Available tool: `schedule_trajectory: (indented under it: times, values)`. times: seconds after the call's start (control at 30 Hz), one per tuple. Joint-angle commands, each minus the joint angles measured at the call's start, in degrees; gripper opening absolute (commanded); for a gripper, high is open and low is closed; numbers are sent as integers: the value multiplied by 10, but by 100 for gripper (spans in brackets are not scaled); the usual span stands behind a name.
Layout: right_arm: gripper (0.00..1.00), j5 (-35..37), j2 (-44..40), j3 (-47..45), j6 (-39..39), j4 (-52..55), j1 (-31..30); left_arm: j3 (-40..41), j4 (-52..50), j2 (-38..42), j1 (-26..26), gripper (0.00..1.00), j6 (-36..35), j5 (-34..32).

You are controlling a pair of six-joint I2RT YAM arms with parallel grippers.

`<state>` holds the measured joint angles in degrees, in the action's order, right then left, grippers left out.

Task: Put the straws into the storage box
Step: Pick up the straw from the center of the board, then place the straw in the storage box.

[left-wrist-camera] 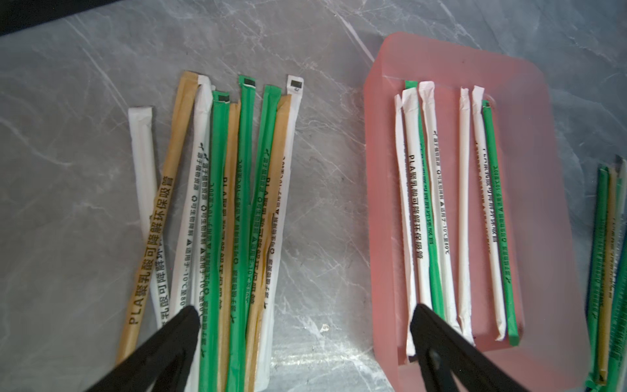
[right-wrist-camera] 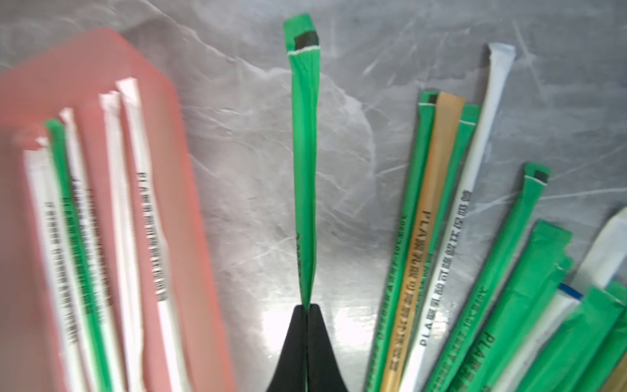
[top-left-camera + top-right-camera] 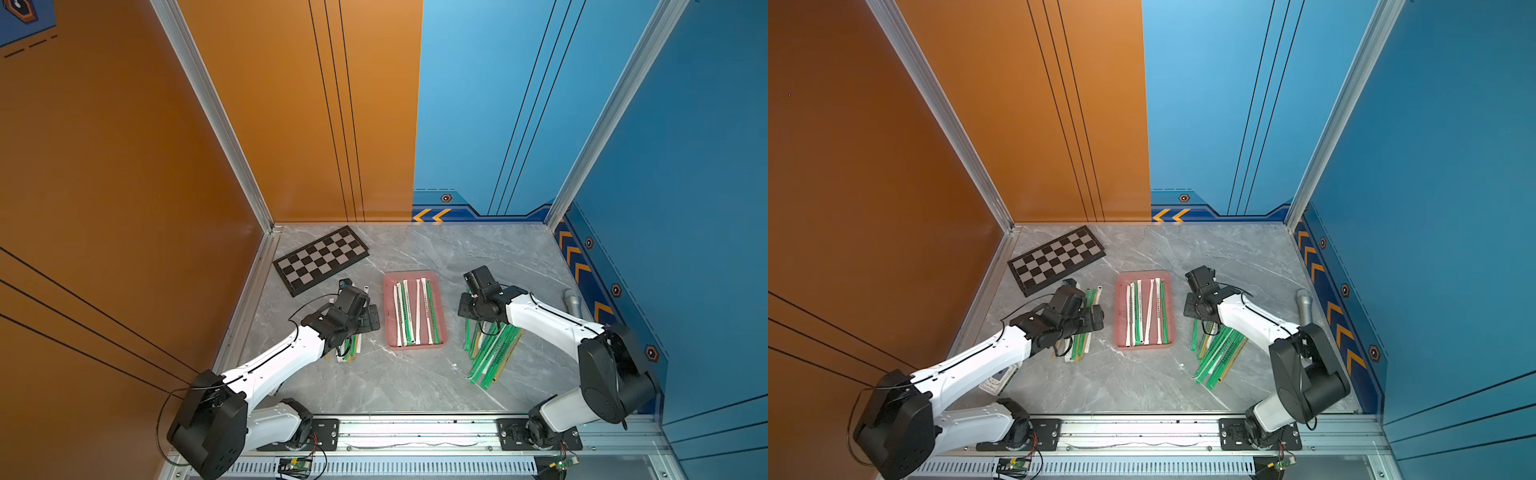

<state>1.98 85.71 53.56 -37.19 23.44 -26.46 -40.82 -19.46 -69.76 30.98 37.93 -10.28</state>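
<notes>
Green straw (image 2: 305,169) | axis straight out from right gripper (image 2: 307,307), clamped on it | left gripper (image 1: 305,310) wide, empty

Paper-wrapped straws (image 1: 244,203), matt plastic storage box (image 1: 543,169) — glossy tabletop (image 1: 322,169)

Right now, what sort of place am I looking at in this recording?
Probably a purpose-built robot test booth, not a home or shop: printed orange and blue wall panels in aluminium framing, left arm and right arm bolted to one rail, and a marble-look tabletop.
</notes>
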Motion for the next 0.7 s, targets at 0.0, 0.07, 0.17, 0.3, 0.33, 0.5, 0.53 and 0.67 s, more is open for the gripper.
schedule_trajectory:
  times: [0.0,0.07,0.17,0.3,0.33,0.5,0.53,0.67]
  values:
    - [5,-82,-18,8,-32,-64,-11,13,-22,-7,-15,99,3,9]
    - [5,-116,-12,5,-46,-106,-19,12,-22,-18,-20,99,0,23]
    - [5,-145,13,7,-61,-154,-28,10,-22,-37,-23,99,-2,42]
    - [6,-172,57,14,-79,-206,-39,7,-22,-56,-24,99,-10,57]
    - [6,-179,66,15,-83,-217,-40,7,-22,-59,-24,98,-12,59]
    - [8,-182,113,42,-73,-207,-53,10,-22,-67,-25,93,-17,61]
    - [9,-179,118,47,-70,-202,-55,12,-22,-68,-25,92,-18,62]
    - [17,-168,123,54,-64,-190,-58,10,-22,-76,-26,87,-25,65]
